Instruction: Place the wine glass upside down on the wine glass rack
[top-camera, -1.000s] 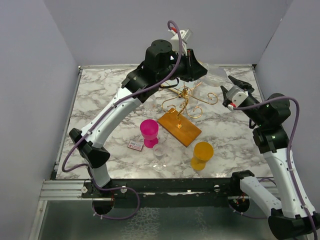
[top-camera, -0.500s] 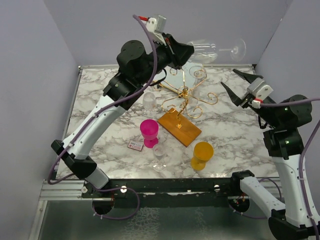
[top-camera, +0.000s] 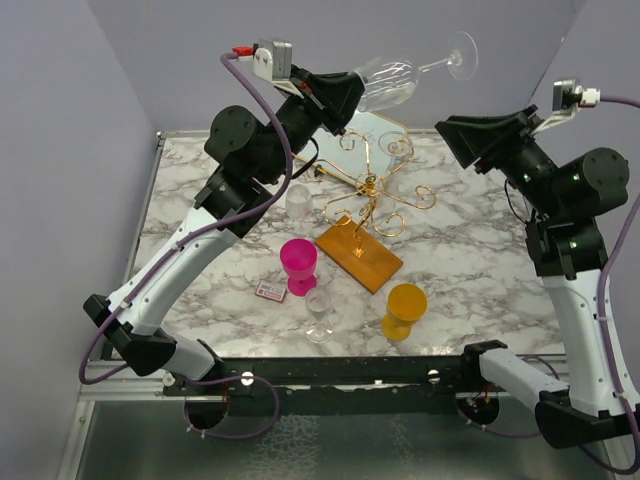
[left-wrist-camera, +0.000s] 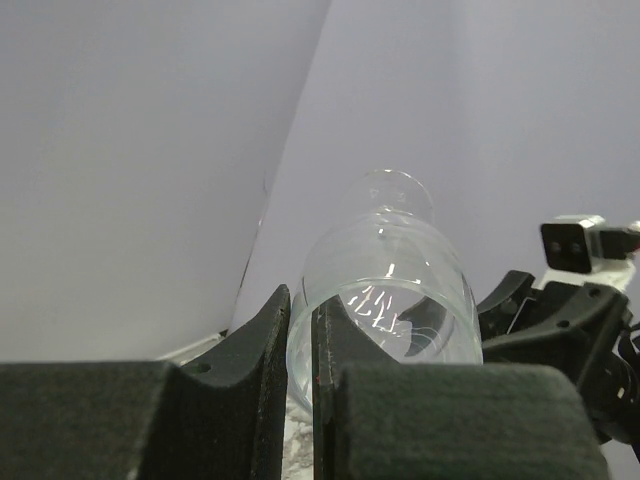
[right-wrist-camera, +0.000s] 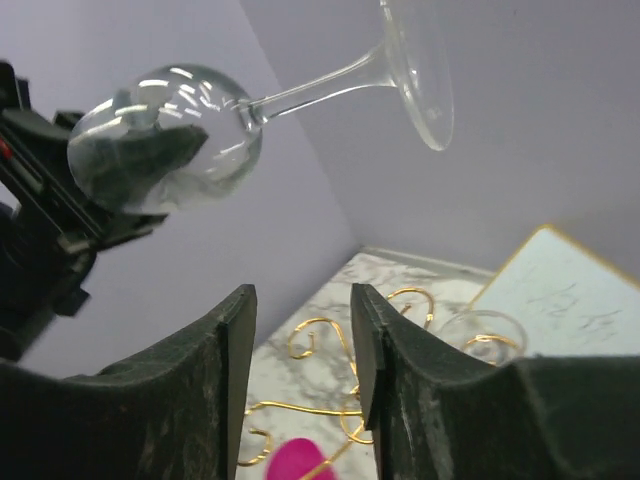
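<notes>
Left gripper (top-camera: 338, 97) clenched on glass (top-camera: 392, 80) bowl; glass sideways, aloft at 12 o'clock of rack (top-camera: 370, 200); foot toward 2 o'clock. Right gripper (top-camera: 458, 137) released, empty.

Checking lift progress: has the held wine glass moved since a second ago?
Yes. The wine glass has risen, from just behind the wine glass rack to well above it.

My left claw (top-camera: 345, 95) is black; the wine glass (top-camera: 388, 80), upper centre, is clear. The wine glass rack (top-camera: 370, 188) is gold wire on orange-brown wood. The counter (top-camera: 200, 215) is white marble veined grey, bearing a magenta cup (top-camera: 298, 260) and an amber cup (top-camera: 406, 303).
</notes>
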